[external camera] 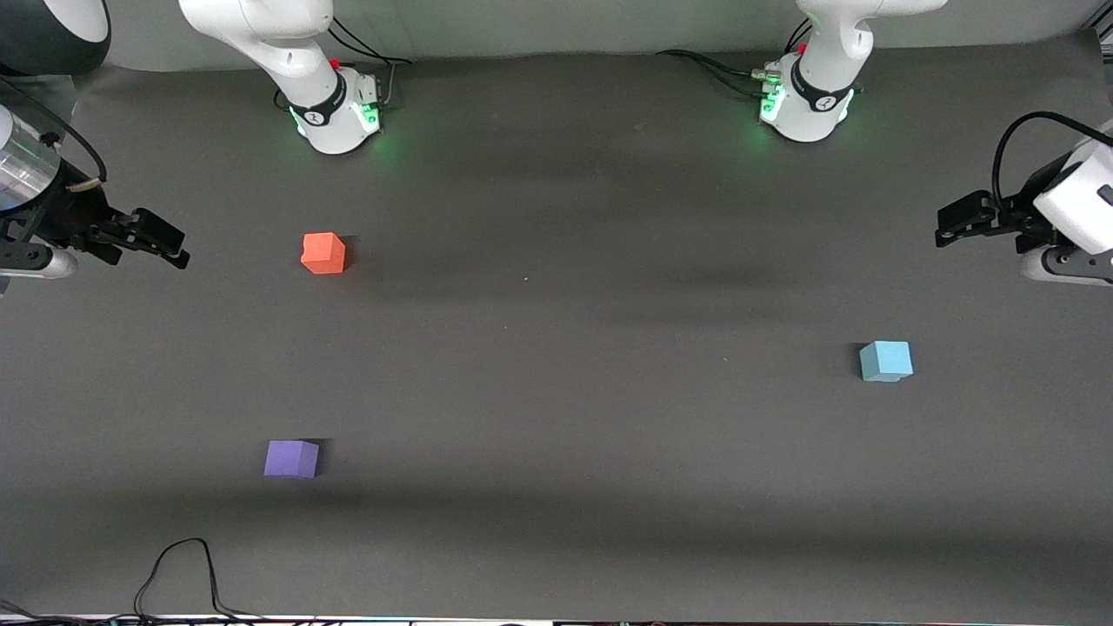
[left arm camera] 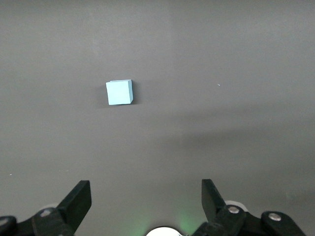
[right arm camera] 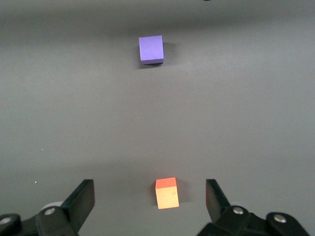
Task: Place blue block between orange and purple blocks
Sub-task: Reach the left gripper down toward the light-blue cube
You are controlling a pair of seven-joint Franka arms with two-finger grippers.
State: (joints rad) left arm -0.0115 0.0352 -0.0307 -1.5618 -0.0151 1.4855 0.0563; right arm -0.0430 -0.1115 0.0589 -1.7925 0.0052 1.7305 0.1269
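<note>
From the front view, nothing of the task looks done yet. The blue block [external camera: 886,361] sits alone on the dark surface [external camera: 574,348] toward the left arm's end, well apart from the other two cubes. The orange block [external camera: 323,253] and the purple block [external camera: 291,458] both lie toward the right arm's end, the purple one nearer the front camera, with a bare stretch of surface between them where the blue block should go. The left gripper [external camera: 948,223] hangs at the edge of the surface over its own end, holding nothing. The right gripper [external camera: 169,243] hangs at the other edge, also holding nothing. A loose black cable [external camera: 183,574] loops near the front edge, away from any likely path.

In the left wrist view, the left gripper's [left arm camera: 146,196] jaws stand wide apart and empty, with the blue block [left arm camera: 119,92] ahead on bare surface, untouched. Nothing crowds it, so a grasp looks unhindered.

In the right wrist view, the right gripper's [right arm camera: 150,196] jaws are likewise spread and empty. The orange block [right arm camera: 167,193] lies below them and the purple block [right arm camera: 151,49] well apart from it, the gap open. Pick, carry and placement all remain.
</note>
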